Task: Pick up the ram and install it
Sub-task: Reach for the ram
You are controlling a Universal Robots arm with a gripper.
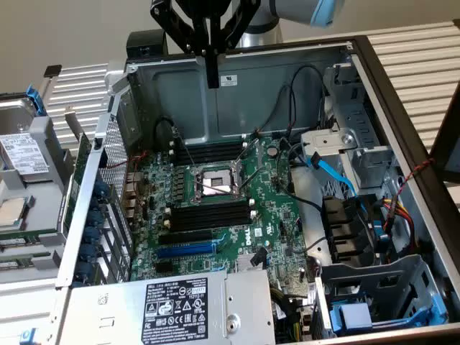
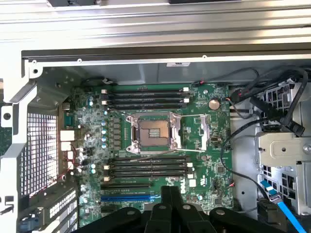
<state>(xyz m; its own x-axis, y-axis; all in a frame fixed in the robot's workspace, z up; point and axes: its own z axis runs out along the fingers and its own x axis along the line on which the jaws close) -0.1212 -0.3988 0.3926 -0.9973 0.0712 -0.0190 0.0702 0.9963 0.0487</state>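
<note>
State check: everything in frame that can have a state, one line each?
gripper: shut, nothing between its fingers, hanging over the case
case: side open, interior exposed
CPU socket: uncovered, no cooler on it
upper memory slots: all empty
lower memory slots: all empty
blue slot: empty

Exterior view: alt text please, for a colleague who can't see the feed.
The arm's shut gripper, holding nothing that I can see, hangs above the far wall of an open computer case. Inside lies a green motherboard with an open CPU socket and black memory slots that look empty.
</note>
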